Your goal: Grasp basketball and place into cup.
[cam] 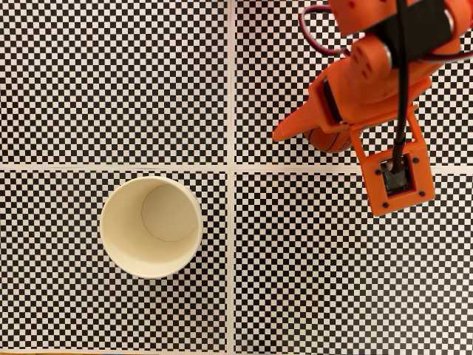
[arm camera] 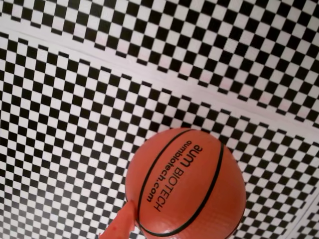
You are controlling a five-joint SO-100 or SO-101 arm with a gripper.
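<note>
The basketball (arm camera: 185, 186) is orange-brown with black seams and printed lettering, and it fills the lower middle of the wrist view. In the fixed view only a sliver of the basketball (cam: 330, 140) shows, under the orange arm at the upper right. My gripper (cam: 307, 137) sits right over it. One orange fingertip (arm camera: 120, 225) touches the ball's lower left side, and the other finger is hidden. The cream-white cup (cam: 151, 226) stands upright at the lower left of the fixed view, with nothing inside and far from the gripper.
The table is covered with black-and-white checkerboard sheets divided by pale seams (cam: 232, 170). The wrist camera mount (cam: 395, 177) juts out below the arm, with a black cable and red wires running up it.
</note>
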